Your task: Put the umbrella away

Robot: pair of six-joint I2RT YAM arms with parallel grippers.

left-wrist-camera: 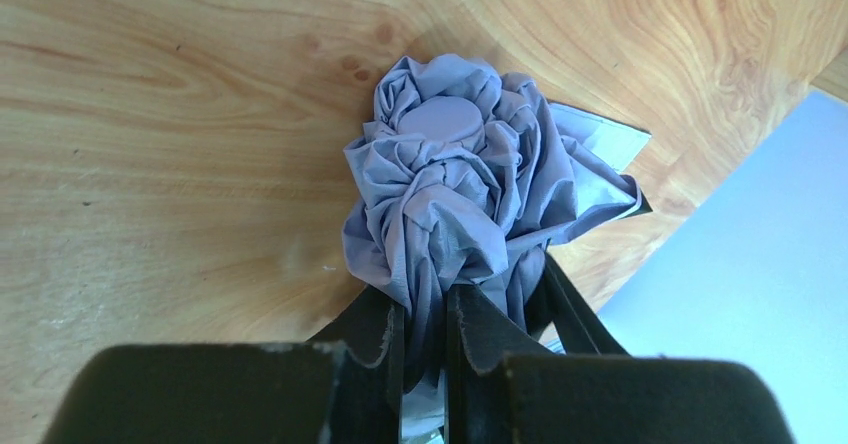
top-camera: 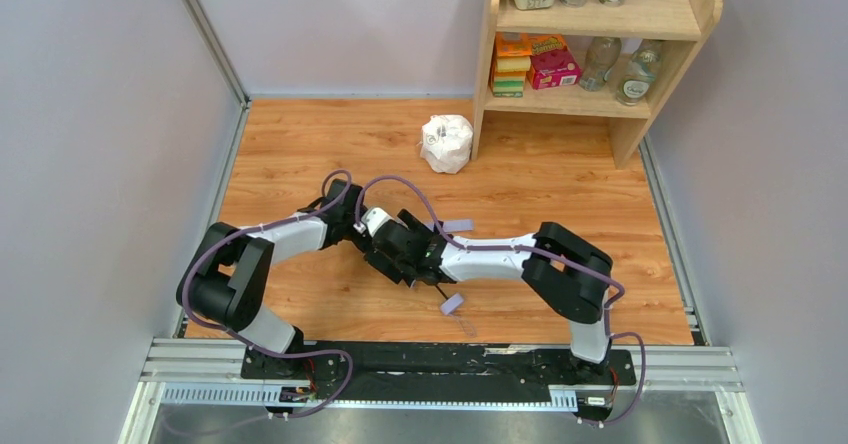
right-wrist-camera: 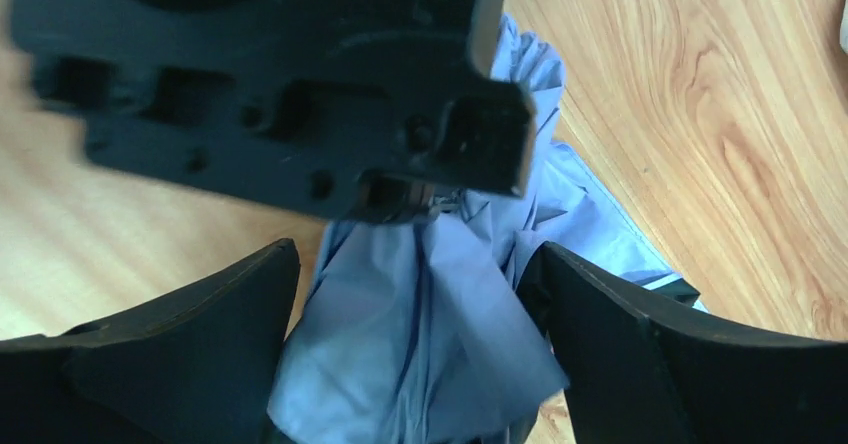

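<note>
The umbrella (left-wrist-camera: 450, 179) lies on the wooden floor as a bunched lavender canopy with its round cap facing the left wrist camera. My left gripper (left-wrist-camera: 425, 336) is shut on a fold of that canopy. My right gripper (right-wrist-camera: 418, 269) stands wide open, its fingers apart on either side of the canopy cloth (right-wrist-camera: 430, 344) with the left gripper's body just above. From above, both grippers meet mid-floor, the left gripper (top-camera: 366, 228) beside the right gripper (top-camera: 396, 254), and hide most of the umbrella. Its thin black shaft and small lavender handle (top-camera: 452, 304) stick out toward the near edge.
A white plastic-wrapped lump (top-camera: 446, 143) sits at the back near the foot of a wooden shelf (top-camera: 663, 8) holding boxes, bottles and cups. Pale walls close in left and right. The arms' base rail (top-camera: 440, 364) runs along the near edge.
</note>
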